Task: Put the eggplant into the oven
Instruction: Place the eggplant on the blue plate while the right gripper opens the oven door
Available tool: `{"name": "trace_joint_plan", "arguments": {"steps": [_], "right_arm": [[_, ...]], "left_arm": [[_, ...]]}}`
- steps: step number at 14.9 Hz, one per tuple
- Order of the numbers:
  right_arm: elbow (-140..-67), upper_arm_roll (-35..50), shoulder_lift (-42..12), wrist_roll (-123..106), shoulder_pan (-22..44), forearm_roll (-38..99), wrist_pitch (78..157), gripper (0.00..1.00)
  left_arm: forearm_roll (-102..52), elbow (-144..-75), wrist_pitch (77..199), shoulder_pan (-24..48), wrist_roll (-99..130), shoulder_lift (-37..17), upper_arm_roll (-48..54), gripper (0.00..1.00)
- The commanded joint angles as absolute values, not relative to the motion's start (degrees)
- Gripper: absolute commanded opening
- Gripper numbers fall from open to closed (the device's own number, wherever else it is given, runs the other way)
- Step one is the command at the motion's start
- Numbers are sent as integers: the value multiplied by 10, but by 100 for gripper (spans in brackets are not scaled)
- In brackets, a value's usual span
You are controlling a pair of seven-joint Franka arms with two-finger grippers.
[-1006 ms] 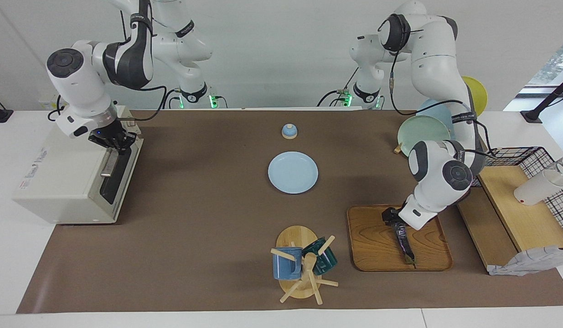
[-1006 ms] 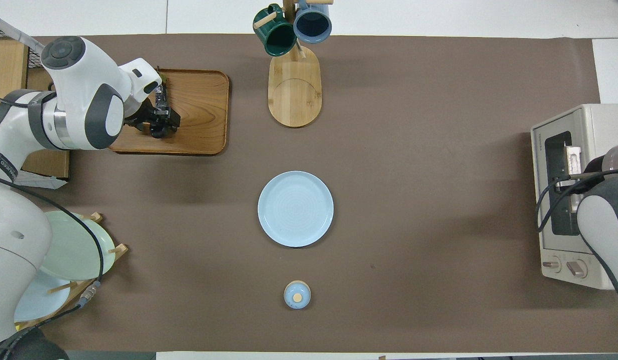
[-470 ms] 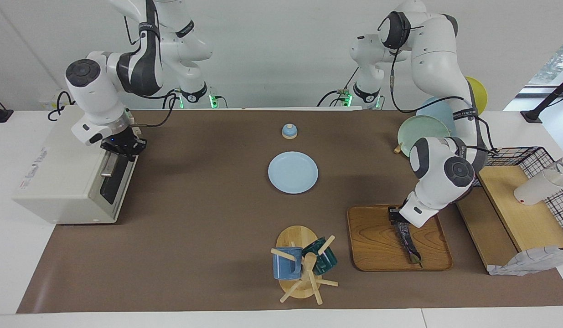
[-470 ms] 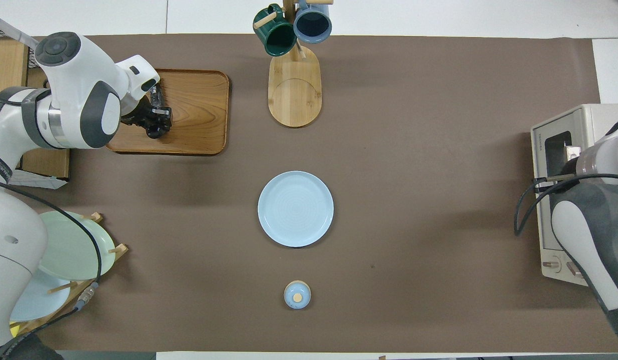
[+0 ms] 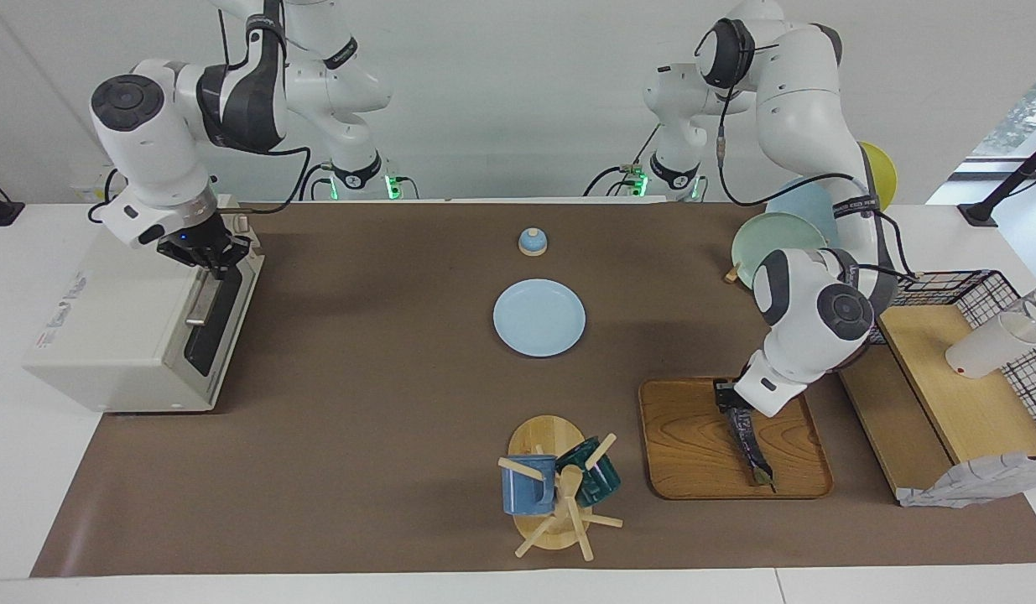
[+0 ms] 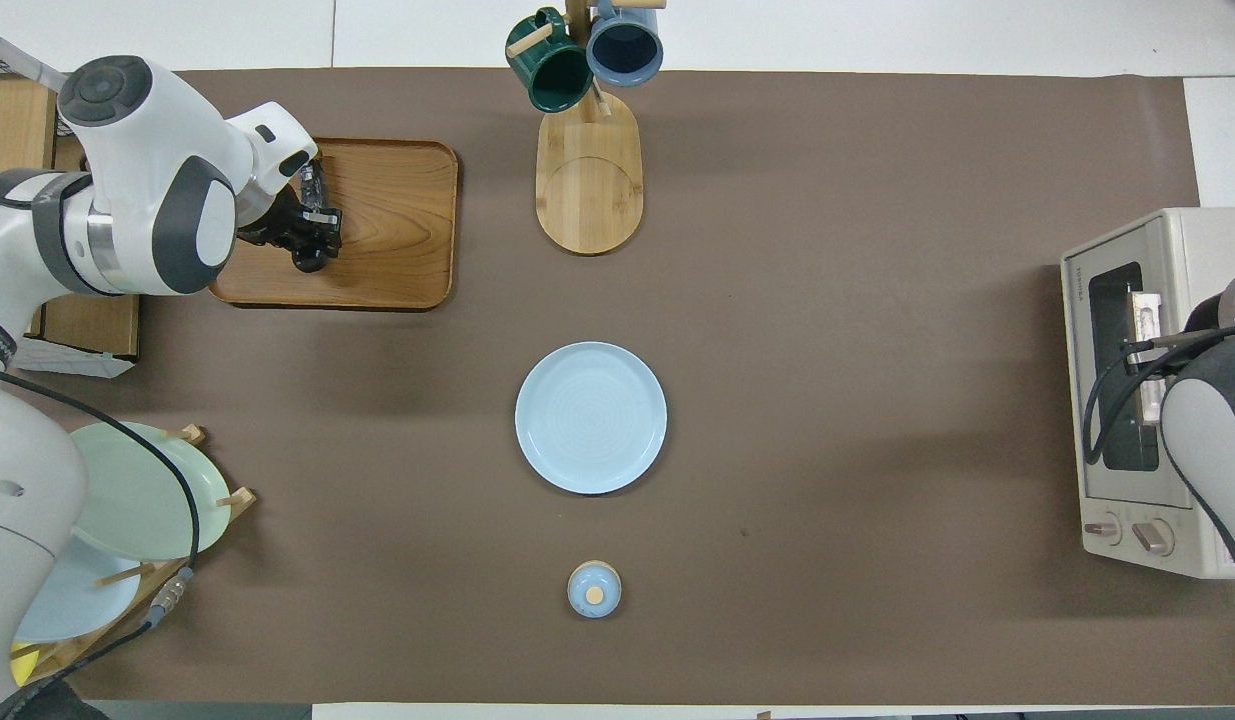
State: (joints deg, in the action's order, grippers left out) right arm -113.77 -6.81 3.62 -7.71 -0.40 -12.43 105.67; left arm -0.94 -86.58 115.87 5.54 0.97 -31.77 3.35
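The eggplant (image 5: 751, 449) is long and dark and lies on the wooden tray (image 5: 694, 445) toward the left arm's end of the table. Its green tip points away from the robots. My left gripper (image 5: 727, 399) is down at the eggplant's end nearer to the robots and shut on it. In the overhead view only a short piece of the eggplant (image 6: 310, 185) shows past the left gripper (image 6: 310, 232). The off-white oven (image 5: 106, 327) stands at the right arm's end with its dark door closed. My right gripper (image 5: 207, 262) is shut over the robot-side end of the door's bar handle (image 5: 200, 304).
A light blue plate (image 5: 538, 317) and a small blue lidded pot (image 5: 532, 242) sit mid-table. A mug tree (image 5: 559, 491) with two mugs stands beside the tray. A plate rack (image 5: 778, 239), a wire basket (image 5: 987, 289) and a wooden board (image 5: 962, 386) crowd the left arm's end.
The left gripper has shut on the eggplant, and the eggplant's free tip has swung slightly. The right gripper swung out in front of the oven door, then came back over the handle's end.
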Motion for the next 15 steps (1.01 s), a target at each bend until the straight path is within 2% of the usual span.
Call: {"name": "trace_joint_plan", "arguments": {"steps": [1,4,7,9,11,14,15], "right_arm": [[-1169,-67,45,-94,-14,-132,1089,0],[-1186,-67,47,-96,-17,-132,1112,0],[-1200,-67,47,-94,-17,-131,1125,0],[-1213,-67,47,-92,-16,-130,1141,0],[-1224,-67,47,-89,-11,-126,1157,0],[-1238,-66,40,-81,-7,-124,1185,0],[-1240,-66,34,-80,-7,-124,1193,0]], "left_arm": [[-32,-881,1098,65,14,-247,33,0],[-78,-890,1035,87,37,-187,33,0],[-92,-958,1034,146,113,-112,34,0],[-115,-979,1034,181,154,-89,34,0],[-120,-1017,1065,234,193,-72,34,0],[-120,-1123,1180,300,217,-30,34,0],[-120,-1139,1206,316,220,-29,34,0]]}}
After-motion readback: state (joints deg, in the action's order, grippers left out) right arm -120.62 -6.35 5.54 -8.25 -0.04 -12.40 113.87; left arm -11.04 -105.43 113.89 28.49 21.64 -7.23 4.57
